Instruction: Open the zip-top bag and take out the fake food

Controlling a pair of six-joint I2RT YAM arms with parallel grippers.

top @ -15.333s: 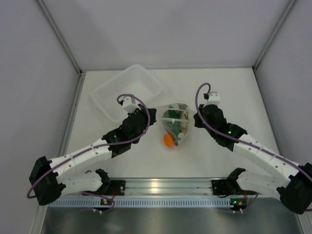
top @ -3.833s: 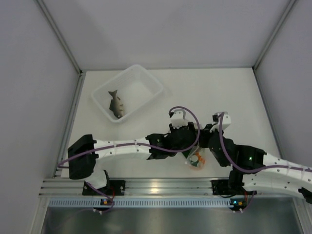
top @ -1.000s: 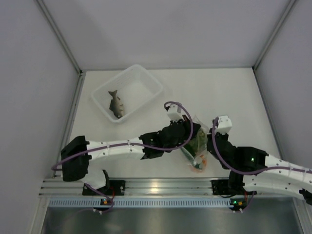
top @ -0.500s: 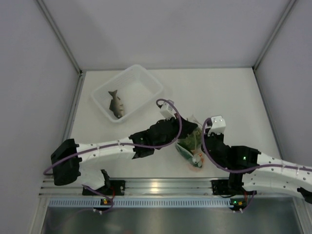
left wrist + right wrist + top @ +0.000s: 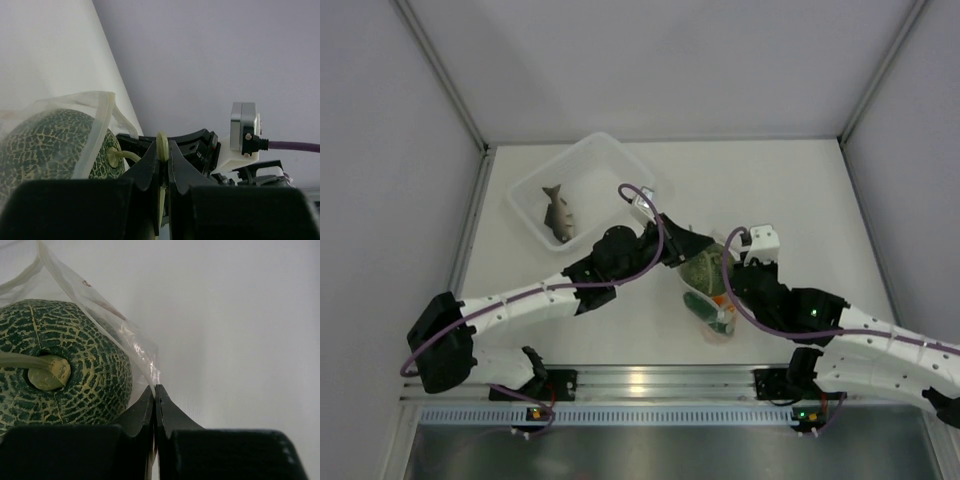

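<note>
A round green netted ball [image 5: 705, 270] of the fake food sits in the mouth of the clear zip-top bag [image 5: 713, 312]. My left gripper [image 5: 686, 250] is shut on the ball's pale stem [image 5: 162, 143]. In the left wrist view the bag's zip strip [image 5: 99, 131] still wraps the ball [image 5: 47, 145]. My right gripper [image 5: 736, 278] is shut on the bag's thin edge [image 5: 150, 371], right beside the ball [image 5: 65, 365]. Something dark green and an orange piece [image 5: 724, 326] show lower in the bag. A grey-brown fish [image 5: 557, 212] lies in the white basket.
The white basket [image 5: 610, 165] stands at the far left of the table, tilted to the table edges. The two arms meet close together over the bag, near the middle. Grey walls close in the table on three sides.
My left gripper has drawn back toward the far left with the stem, lifting the green ball up to the bag's mouth. The right gripper followed slightly left, still holding the bag.
</note>
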